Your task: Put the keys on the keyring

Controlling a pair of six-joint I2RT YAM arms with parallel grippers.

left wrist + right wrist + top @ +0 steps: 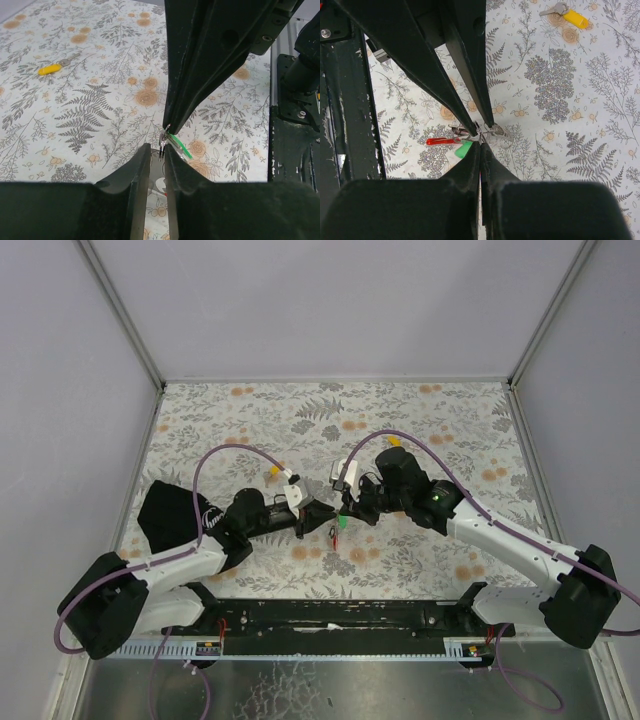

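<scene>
My left gripper [318,517] and right gripper [345,510] meet tip to tip at the middle of the table. The left gripper [156,149] is nearly closed on the thin metal ring of the keyring, whose red part [442,141] sticks out to one side, with a clear-grey tab [503,132] on the other. The right gripper [480,144] is shut on the ring, its tip beside the green-capped key [464,149]. One yellow key [272,476] lies behind the left gripper and shows in the left wrist view [49,69]. Another yellow key [395,440] lies behind the right arm and shows in the right wrist view [575,19].
A flat black object [165,515] lies by the left arm. The black base rail [330,615] runs along the near edge. Grey walls with metal posts [120,310] close in the floral table [450,410] on three sides.
</scene>
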